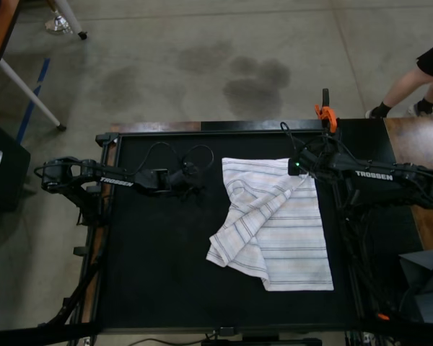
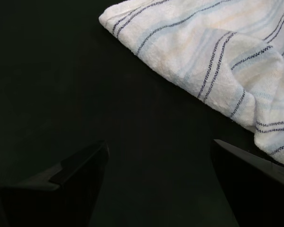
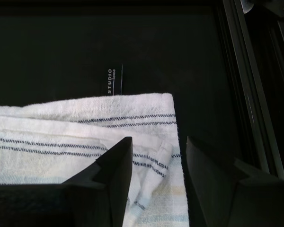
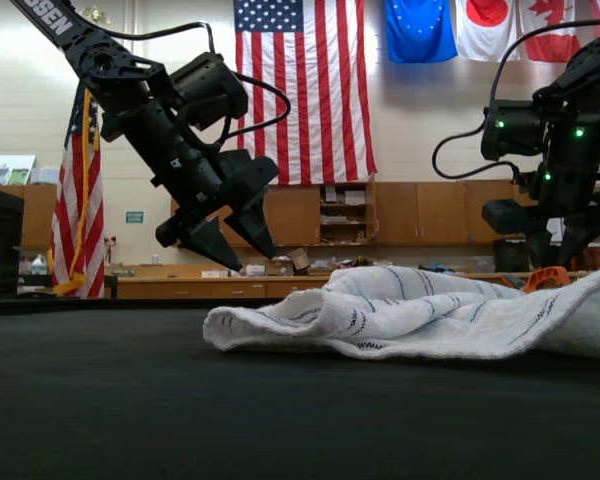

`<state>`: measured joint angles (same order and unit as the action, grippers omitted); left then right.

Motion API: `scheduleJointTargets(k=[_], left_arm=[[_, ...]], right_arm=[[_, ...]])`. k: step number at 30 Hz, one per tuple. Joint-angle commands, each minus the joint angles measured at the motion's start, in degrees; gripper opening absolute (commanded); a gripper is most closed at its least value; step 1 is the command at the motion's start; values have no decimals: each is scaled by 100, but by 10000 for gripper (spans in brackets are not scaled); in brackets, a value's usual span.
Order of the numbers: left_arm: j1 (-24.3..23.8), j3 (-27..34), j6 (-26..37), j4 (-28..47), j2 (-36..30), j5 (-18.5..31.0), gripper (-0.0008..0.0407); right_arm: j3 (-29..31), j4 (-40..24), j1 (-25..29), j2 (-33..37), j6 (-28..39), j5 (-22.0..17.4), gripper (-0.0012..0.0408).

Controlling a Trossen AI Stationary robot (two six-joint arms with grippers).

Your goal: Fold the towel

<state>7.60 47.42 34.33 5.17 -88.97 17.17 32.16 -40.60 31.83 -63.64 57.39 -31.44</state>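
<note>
The towel (image 1: 281, 231), white with thin dark stripes, lies rumpled on the black table (image 1: 159, 252), right of centre in the top view, one side turned over onto itself. My left gripper (image 1: 193, 177) hangs open over bare table beside the towel's (image 2: 213, 42) edge, lifted well off the surface (image 4: 235, 235). My right gripper (image 1: 303, 168) hovers open over the far corner on the top view's right. That corner of the towel (image 3: 61, 137) lies beneath and between its fingers (image 3: 116, 165). In the exterior view the towel (image 4: 410, 315) shows as a low heap under the right gripper (image 4: 560, 250).
An orange clamp (image 1: 325, 114) sits on the table's far edge near the right arm. A person's legs (image 1: 408, 90) stand on the floor beyond the table's far right corner. A black case (image 1: 0, 162) stands off the table in the top view's left.
</note>
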Motion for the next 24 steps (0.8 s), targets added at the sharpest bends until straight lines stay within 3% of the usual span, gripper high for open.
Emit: scheduleJointTargets(k=[1,7,10,13,16,20,24], left_arm=[[2,2,-2,33,-2,-31,297],[2,2,-4,83,-2,-35,297],[2,2,-35,85,-2,-48,297],[-20,2,-249,81,-2,-326,297],[-190,2,-868,39,-2,-723,297],[-776,2,-1788,-28,28,-1056,297],[-1464,2,-1923,-186,13,-1115,297]], right_arm=[[13,15,-7,4,9,188,168],[13,50,-85,7,210,1137,168],[13,61,-313,13,442,1416,168],[24,83,-719,15,726,1438,168],[46,181,-1154,17,929,1432,168],[46,544,-1700,17,1106,1427,168],[46,1064,-2225,17,1193,1397,168]])
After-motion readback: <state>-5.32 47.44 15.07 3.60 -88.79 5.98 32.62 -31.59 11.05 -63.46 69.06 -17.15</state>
